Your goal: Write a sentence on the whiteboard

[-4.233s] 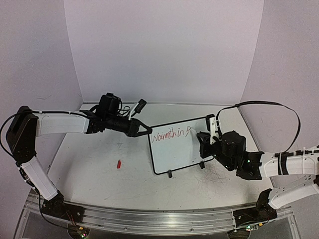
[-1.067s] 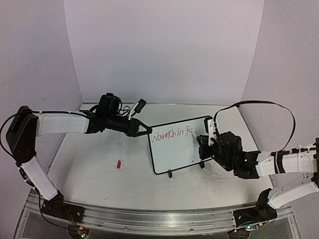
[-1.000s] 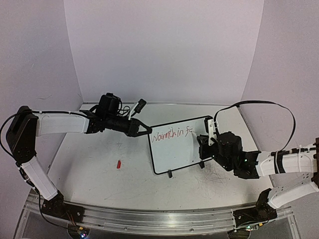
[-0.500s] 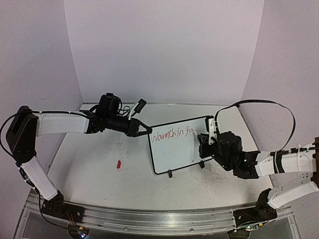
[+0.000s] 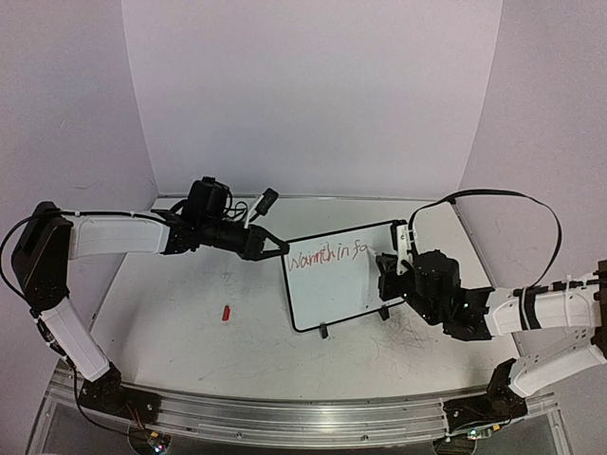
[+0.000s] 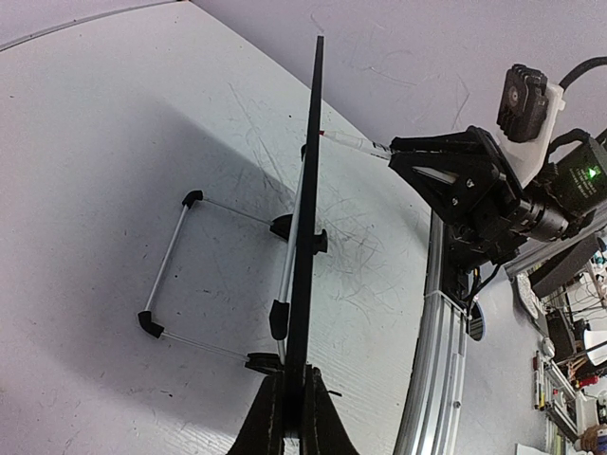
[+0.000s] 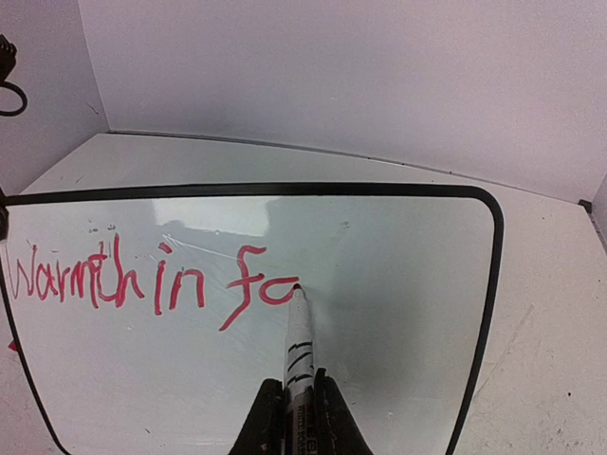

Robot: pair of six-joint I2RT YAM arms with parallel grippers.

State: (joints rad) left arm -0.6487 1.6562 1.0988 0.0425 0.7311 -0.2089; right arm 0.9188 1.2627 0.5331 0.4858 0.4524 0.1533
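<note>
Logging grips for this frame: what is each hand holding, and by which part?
The left hand clamps the small black-framed white whiteboard by its frame edge; the right hand grips the white red-tipped marker by its barrel.

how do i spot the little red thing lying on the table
Find the scuffed white table, then the black-framed whiteboard standing near its middle. To the board's left, a small red piece lies alone on the tabletop. Nothing else red lies on the tabletop; the other red is the writing on the board.
</note>
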